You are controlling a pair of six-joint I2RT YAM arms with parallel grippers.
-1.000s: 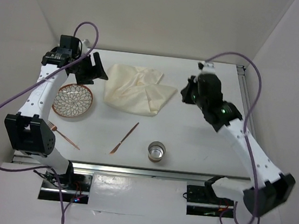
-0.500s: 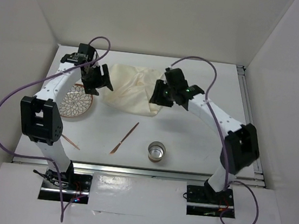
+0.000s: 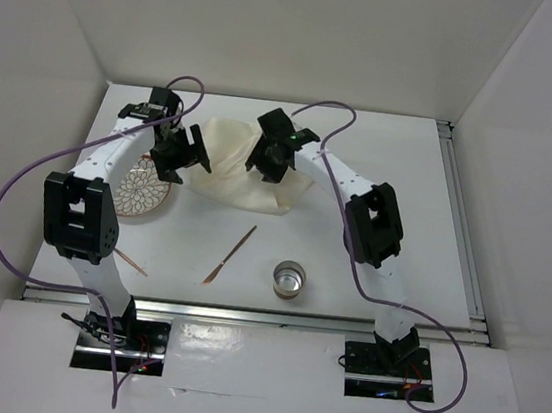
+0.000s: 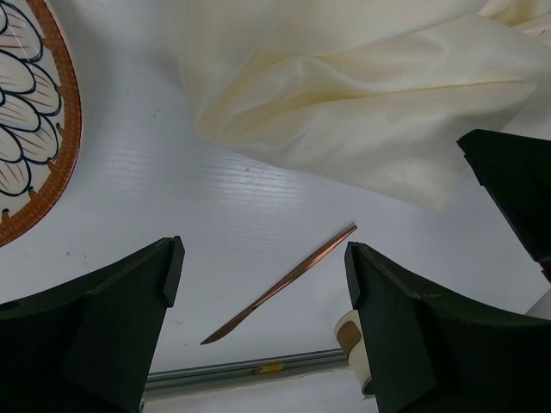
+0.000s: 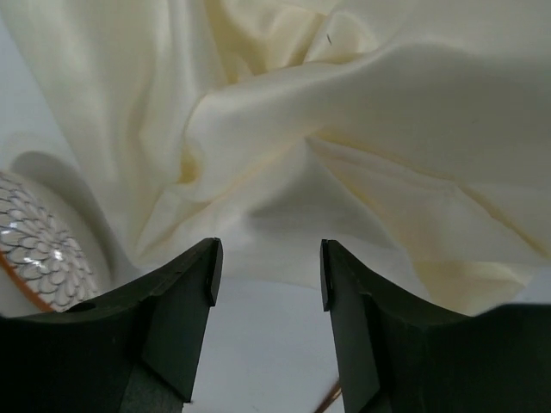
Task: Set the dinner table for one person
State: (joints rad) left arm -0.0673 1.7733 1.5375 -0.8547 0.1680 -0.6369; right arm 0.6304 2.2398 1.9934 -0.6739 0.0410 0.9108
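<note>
Released left end effector hovering by the edge of a crumpled cream fabric placemat, right end effector likewise released above its folds, brown-rimmed patterned round plate alongside, slim copper knife, all on plain white rectangular counter.

Table: plain matte white. Cloth: cream, no print, slight sheen. Plate: white w/ dark scalloped petal outlines, orange-brown rim. Knife: copper. 2nd utensil nr table's left edge: copper too. Cup: silvery/clear. Arms: white links, black joints. Cables: purple.
</note>
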